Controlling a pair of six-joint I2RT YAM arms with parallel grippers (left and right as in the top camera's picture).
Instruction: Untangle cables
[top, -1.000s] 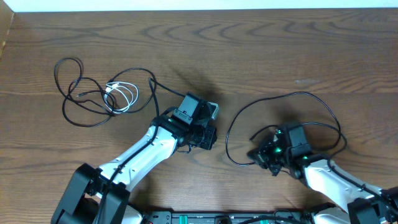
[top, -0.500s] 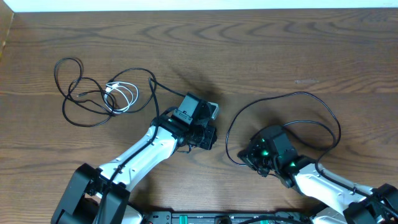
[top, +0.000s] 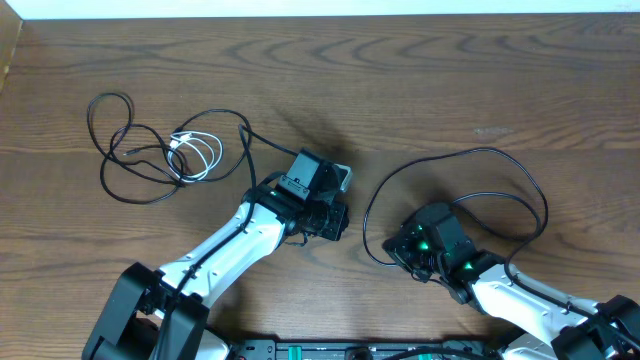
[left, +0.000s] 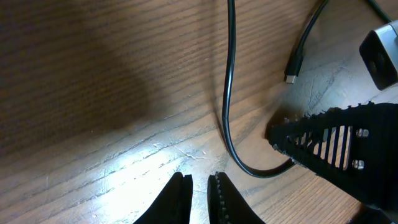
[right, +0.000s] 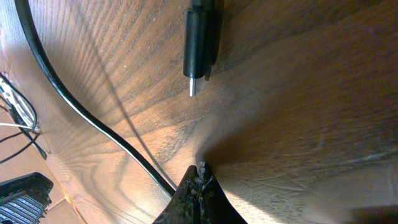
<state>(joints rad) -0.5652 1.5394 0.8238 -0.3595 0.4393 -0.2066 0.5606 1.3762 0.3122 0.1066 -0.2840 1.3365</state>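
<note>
Item 1, at 10 o'clock from my left claw (left: 199, 190): black loops (top: 130, 152) knotted with white cable (top: 190, 140). Item 2: left claw, all but closed, empty. Item 3: my right claw (right: 199, 180), pinched tight where the black cable (top: 480, 150) met its tip; whether gripped, I could not tell. Step judged: drawing that loop clear. Next needed: left claw opened, reaching the knot. Room: bare table (top: 400, 80) at 12 o'clock; far and left edges lay nearest the knot

Wooden table (top: 400, 80) (black cable (top: 500, 152), white cable (top: 217, 152))
</note>
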